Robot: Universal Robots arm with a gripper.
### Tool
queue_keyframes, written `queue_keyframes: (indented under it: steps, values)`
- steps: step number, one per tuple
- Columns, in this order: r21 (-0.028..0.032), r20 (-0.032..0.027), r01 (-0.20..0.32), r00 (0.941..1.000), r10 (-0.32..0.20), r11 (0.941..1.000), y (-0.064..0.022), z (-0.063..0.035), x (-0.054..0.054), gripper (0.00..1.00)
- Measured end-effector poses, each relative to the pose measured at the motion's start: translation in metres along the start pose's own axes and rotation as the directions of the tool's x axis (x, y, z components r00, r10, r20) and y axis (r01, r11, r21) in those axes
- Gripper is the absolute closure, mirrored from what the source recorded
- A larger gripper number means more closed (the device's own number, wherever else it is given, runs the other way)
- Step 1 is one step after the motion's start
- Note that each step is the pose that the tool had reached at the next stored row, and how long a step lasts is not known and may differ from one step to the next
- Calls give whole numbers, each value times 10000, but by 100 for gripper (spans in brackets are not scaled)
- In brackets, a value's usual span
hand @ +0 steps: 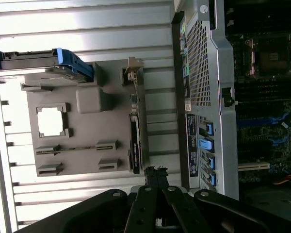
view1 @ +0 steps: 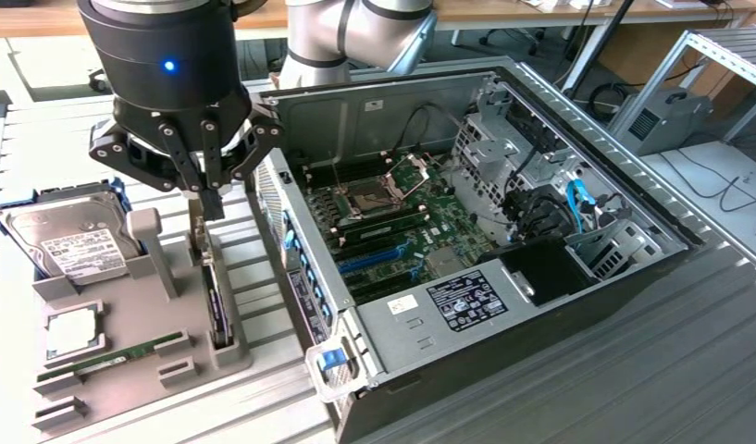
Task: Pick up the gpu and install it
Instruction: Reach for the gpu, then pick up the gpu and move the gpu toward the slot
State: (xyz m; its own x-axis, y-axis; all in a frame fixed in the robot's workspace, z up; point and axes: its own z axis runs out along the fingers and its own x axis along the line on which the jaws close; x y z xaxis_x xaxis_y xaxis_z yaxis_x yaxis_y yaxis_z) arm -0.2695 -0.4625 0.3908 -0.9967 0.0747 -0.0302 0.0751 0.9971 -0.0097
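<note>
Underneath everything lies a ribbed metal worktop (view1: 674,388), with desk legs and loose cables in the room behind it. A gray tray (view1: 143,370) sits on this worktop, and an open computer case (view1: 477,314) stands just beside the tray. The gpu (view1: 217,310) stands on its long edge in a slot along the side of the tray nearest the case, its silver bracket pointing up at the far end. The gripper (view1: 204,190) hangs above that side of the tray with its fingers pressed together and apparently empty, poised over the gpu without seeming to touch it.
</note>
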Motion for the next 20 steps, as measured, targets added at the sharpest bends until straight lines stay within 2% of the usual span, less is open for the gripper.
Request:
queue_keyframes:
  steps: [13, 14, 15, 16, 17, 18, 19, 20]
  values:
    - [0, 0, 0, 10000, 0, 10000, -1, 0, 0, 89]
    - [-1, 0, 0, 10000, 0, 10000, 0, 0, 0, 83]
    - [0, 0, 0, 10000, 0, 10000, 0, 0, 0, 70]
    - [0, 0, 0, 10000, 0, 10000, 0, 0, 0, 70]
    - [0, 0, 1, 10000, -1, 10000, -1, 0, 0, 58]
    - [0, 0, 1, 10000, -1, 10000, 0, 0, 0, 58]
    - [0, 0, 1, 10000, -1, 10000, -1, 0, 0, 52]
    - [0, -1, 0, 10000, 0, 10000, 0, 0, 0, 52]
